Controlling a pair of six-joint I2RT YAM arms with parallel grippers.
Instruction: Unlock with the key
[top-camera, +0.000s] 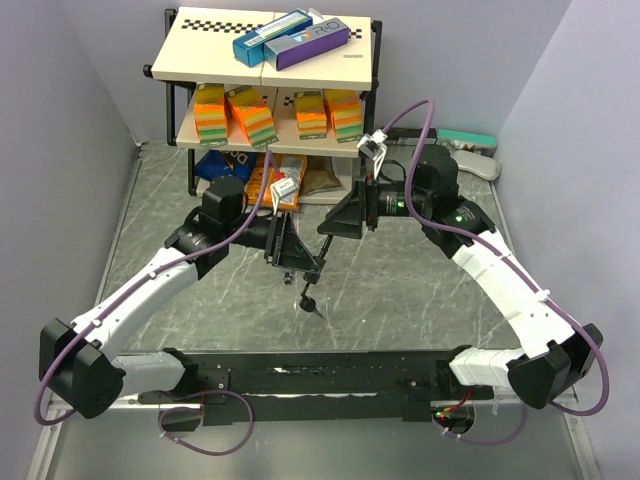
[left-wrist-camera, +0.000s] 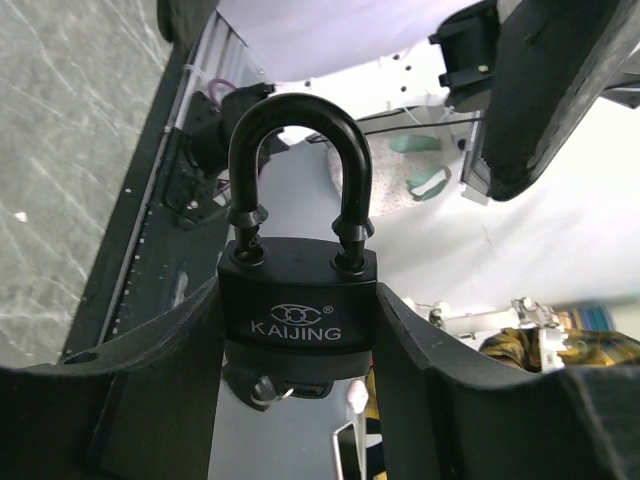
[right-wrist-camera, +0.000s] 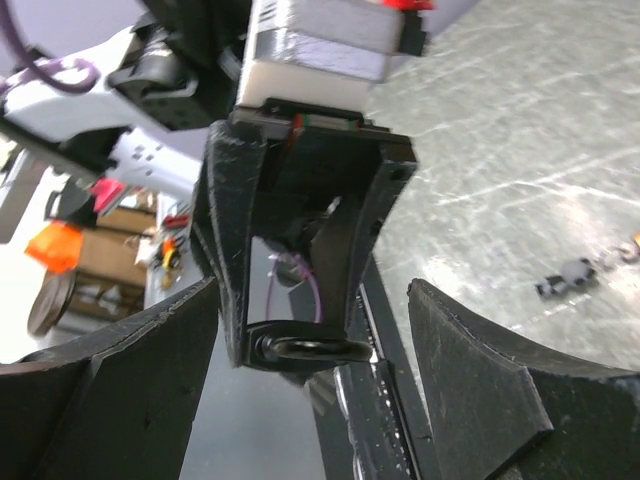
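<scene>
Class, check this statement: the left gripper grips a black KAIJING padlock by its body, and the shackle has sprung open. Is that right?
Yes. The left gripper does grip the black KAIJING padlock by its body, and the shackle has sprung open. The left wrist view shows it.

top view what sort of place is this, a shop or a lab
Probably a robotics lab cell: a left arm and right arm bolted to a table, plain grey walls around it, a small shelf of boxes.
</scene>
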